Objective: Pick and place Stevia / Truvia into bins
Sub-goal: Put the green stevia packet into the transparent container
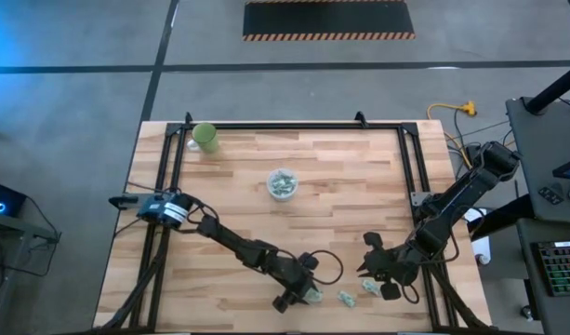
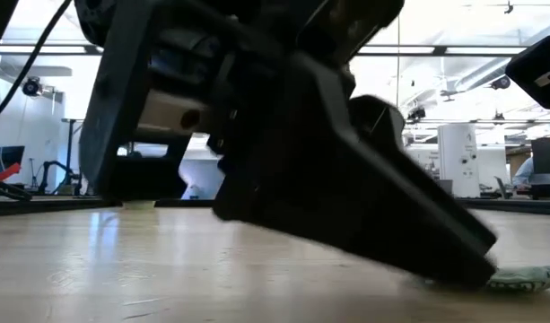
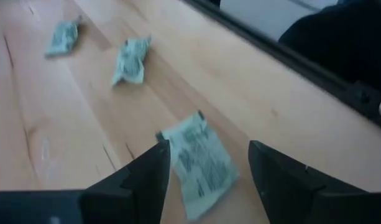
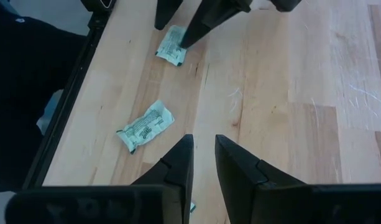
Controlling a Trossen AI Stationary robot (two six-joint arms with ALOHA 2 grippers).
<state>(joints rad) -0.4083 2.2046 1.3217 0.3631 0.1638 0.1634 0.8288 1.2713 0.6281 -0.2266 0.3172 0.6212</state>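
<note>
High view: I see the left gripper low at the near edge of the table, fingers spread wide around a sweetener packet lying flat between them. Two more packets lie just right of it. My right gripper hovers near them, fingers narrow, holding nothing. The clear cup with packets inside stands mid-table, well apart.

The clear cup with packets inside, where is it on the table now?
In the high view, the clear cup stands near the table's middle, toward the far side, right of the green cup and well away from both hands.
</note>
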